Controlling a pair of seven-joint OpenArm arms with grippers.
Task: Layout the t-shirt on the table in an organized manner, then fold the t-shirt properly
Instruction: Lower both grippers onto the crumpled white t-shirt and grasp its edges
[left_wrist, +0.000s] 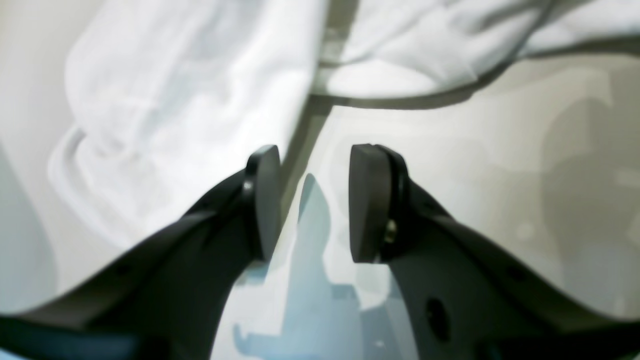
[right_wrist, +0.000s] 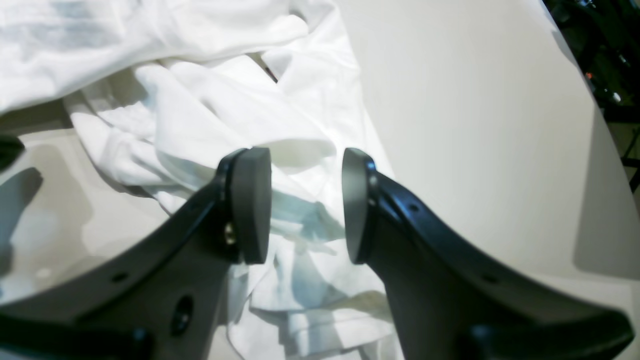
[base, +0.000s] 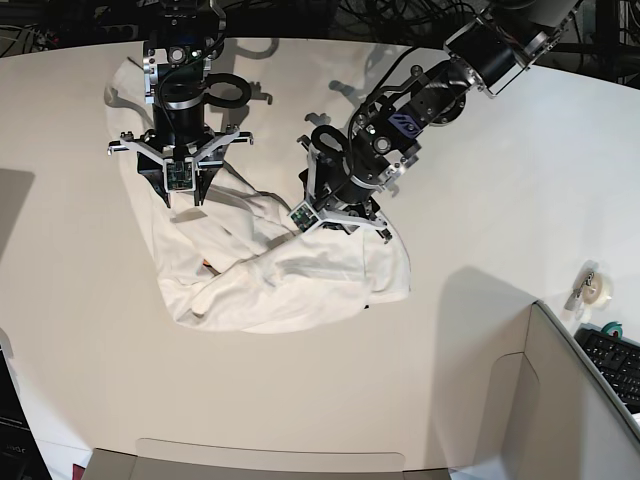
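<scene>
The white t-shirt (base: 270, 280) lies crumpled in a heap on the off-white table (base: 480, 190), plain side showing and no print visible. My right gripper (right_wrist: 302, 205) is open well above bunched folds of the t-shirt (right_wrist: 210, 115), at the heap's far left corner (base: 182, 195). My left gripper (left_wrist: 315, 200) is also open, well above the table (left_wrist: 475, 165), with an edge of the t-shirt (left_wrist: 175, 100) beside its left finger. In the base view the left gripper (base: 335, 222) is at the heap's upper right. Neither gripper holds anything.
A tape roll (base: 597, 288) sits near the right edge. A grey-beige partition panel (base: 560, 400) with a keyboard (base: 615, 360) behind it stands at the lower right. Cables and dark equipment (base: 330, 15) run along the curved far edge.
</scene>
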